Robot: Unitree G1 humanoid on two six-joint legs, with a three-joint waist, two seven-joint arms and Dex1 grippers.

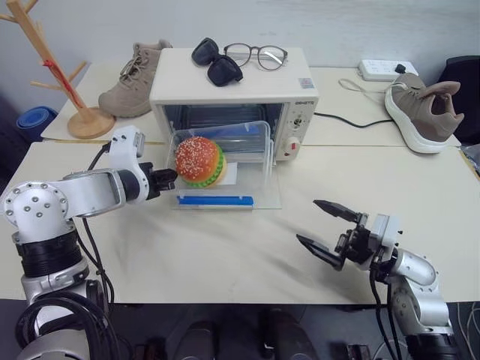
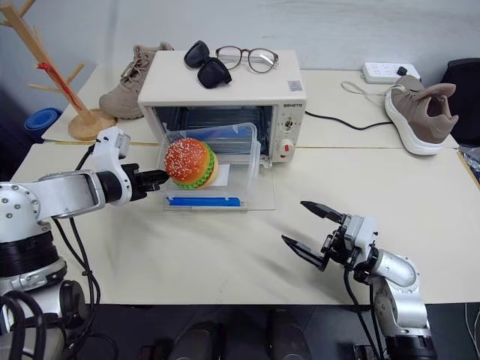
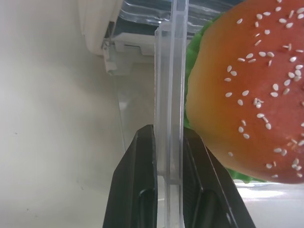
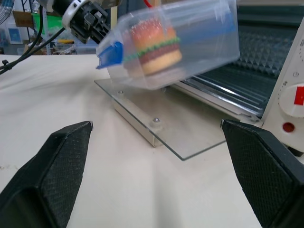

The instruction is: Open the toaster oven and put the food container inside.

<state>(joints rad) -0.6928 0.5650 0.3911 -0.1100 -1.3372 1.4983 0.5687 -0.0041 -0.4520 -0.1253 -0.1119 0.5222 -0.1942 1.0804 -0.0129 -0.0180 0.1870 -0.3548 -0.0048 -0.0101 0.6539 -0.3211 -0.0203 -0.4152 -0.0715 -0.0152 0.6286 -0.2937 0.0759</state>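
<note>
The cream-white toaster oven (image 1: 232, 82) stands at the back of the table with its glass door (image 1: 268, 196) folded down flat. The food container (image 1: 247, 142), clear with a blue clip strip (image 1: 215, 200), hangs tilted over the door, right in front of the oven's mouth. A sesame-bun burger (image 1: 199, 160) lies inside it. My left gripper (image 1: 168, 178) is shut on the container's left wall; in the left wrist view the black fingers (image 3: 137, 190) pinch the clear wall (image 3: 168, 95) beside the burger (image 3: 251, 95). My right gripper (image 1: 324, 229) stands open near the front right, holding nothing.
Sunglasses (image 1: 216, 61) and eyeglasses (image 1: 256, 54) lie on the oven's top. A tan boot (image 1: 133, 79) and a wooden rack (image 1: 71, 90) stand at the back left. A sneaker (image 1: 424, 112) and a power strip (image 1: 386, 70) are at the back right.
</note>
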